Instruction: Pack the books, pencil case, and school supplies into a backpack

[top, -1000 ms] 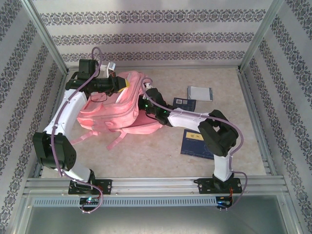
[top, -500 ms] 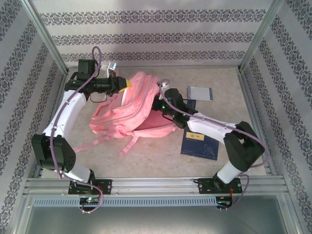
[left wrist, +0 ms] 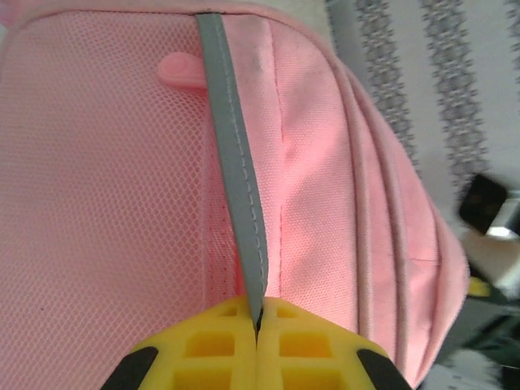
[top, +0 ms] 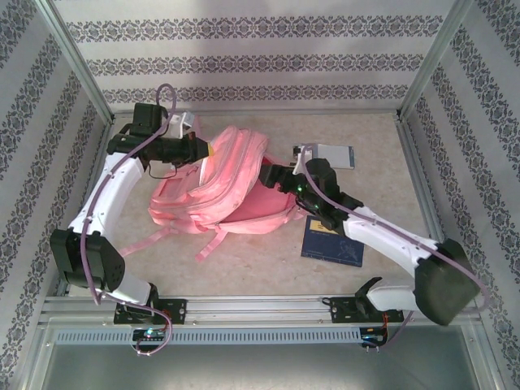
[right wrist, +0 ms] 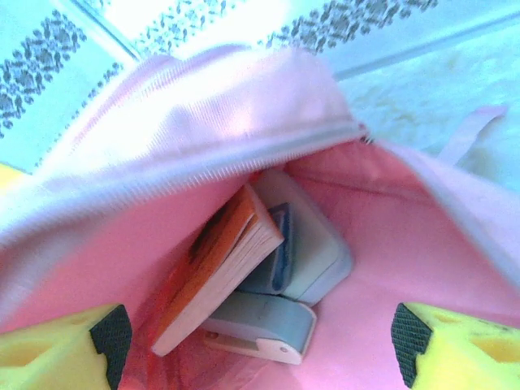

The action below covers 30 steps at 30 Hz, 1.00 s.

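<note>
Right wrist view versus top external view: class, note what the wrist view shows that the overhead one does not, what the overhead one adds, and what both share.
Right wrist view: the backpack's inside through its open zip, holding an orange-covered book beside a grey-white case, with a pale blocky piece next to them. Top external view: a navy book and a grey-white notebook lying on the table, and the left gripper shut on the backpack's top. Both: the pink backpack and the open right gripper at its mouth.
</note>
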Available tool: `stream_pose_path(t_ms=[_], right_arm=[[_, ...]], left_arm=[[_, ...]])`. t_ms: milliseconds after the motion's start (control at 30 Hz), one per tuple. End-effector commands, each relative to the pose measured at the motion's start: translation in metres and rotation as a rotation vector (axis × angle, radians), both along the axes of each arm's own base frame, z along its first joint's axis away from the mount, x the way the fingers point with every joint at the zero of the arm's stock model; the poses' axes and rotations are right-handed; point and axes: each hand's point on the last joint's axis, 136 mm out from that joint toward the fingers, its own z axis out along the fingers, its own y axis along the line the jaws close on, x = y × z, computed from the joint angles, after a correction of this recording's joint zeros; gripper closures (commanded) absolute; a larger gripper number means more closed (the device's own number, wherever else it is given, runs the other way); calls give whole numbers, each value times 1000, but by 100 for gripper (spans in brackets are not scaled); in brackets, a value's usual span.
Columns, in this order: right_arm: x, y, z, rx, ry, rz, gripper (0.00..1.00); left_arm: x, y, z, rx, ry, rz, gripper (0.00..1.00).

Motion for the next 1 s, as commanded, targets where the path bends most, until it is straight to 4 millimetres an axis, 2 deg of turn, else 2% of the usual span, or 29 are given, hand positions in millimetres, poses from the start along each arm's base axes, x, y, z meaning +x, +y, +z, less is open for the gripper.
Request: stream_pose_path(t_ms=[0,67,167,333,367,400,500,633,700,767,867,967], right_arm=[[-9,-31,-7,-76,48,-90,16],[-15,-39,-10,-133,63,-95,14],[-22,-71,-28,-256,130,-206,12],[-34,-159,-65,-440,303,-547,8],[-36,-170,-70,-455,325,-582,8],[-40,-187,-81,-466,370,-641,7],[-52,-227,-111,-437,506,-768,4],[-68,-269,-153,-331,713,-905,2],[-73,-283,-166,-305,756,-952,2],[-76,-291,-174,-297,783,-975,2],[-75,-285,-184,-255,820,-942,2],[-72,-267,-194,-194,859,-851,2]], left_arm=[[-4,19,-9,227,-51,28,100],[-2,26,-19,310,-35,52,100],[6,41,-26,393,-13,116,100],[13,44,-50,438,66,151,100],[14,41,-54,431,76,147,100],[14,37,-58,424,81,140,97],[11,23,-62,404,72,127,73],[4,21,-44,413,-6,160,58],[-1,17,-31,390,-45,172,54],[-8,0,-22,349,-71,145,51],[-26,-44,-22,281,-76,52,49],[-47,-100,-38,141,-31,-44,47]])
